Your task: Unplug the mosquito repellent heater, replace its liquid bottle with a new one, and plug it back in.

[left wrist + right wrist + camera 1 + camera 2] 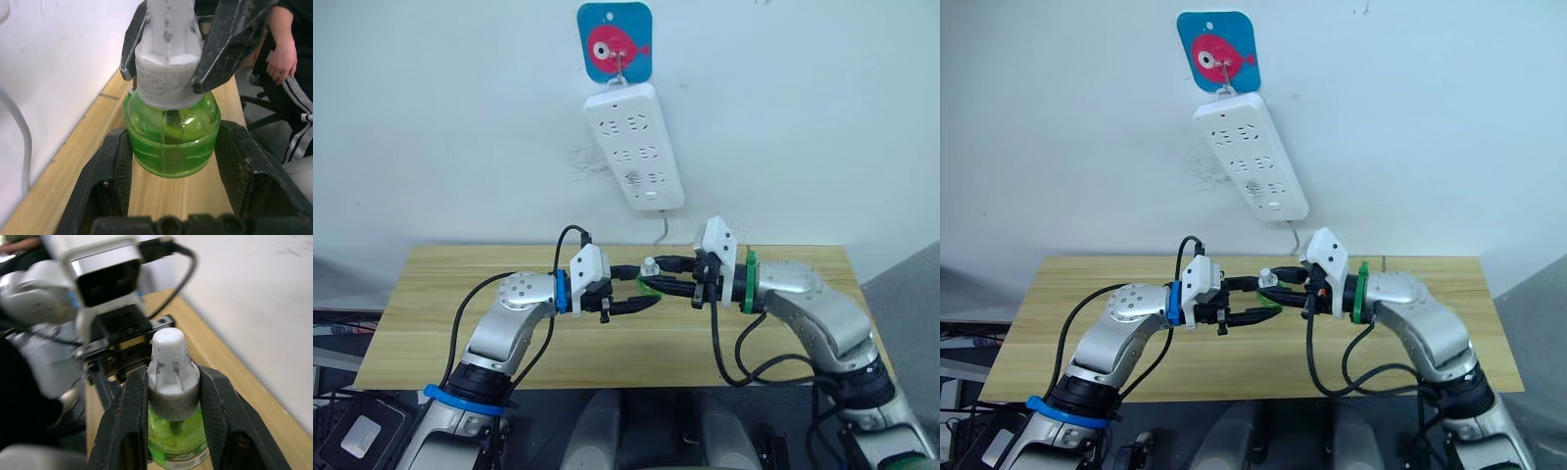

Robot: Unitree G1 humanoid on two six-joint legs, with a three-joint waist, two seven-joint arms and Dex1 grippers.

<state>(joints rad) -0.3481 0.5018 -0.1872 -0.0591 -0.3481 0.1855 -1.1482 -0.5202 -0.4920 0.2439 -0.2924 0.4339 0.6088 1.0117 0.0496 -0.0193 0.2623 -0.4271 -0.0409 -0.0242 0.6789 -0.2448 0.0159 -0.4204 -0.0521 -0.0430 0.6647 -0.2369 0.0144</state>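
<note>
The new one [648, 285], a small translucent green bottle with a white cap [168, 364], hangs above the wooden table [431, 304] between both grippers. My left gripper [644, 294] is shut on the bottle's green body [171, 147]. From the opposite side my right gripper [658, 277] is shut on the white cap, its fingers [129, 421] pressing both sides of the cap's ribbed collar. The bottle is full of green liquid. The mosquito repellent heater is out of view.
A long white power strip [634, 147] hangs slanted on the wall from a blue fish hook [615, 41], its white cable [664, 230] dropping behind the table. A seated person's arm [286, 54] shows beyond the table's end.
</note>
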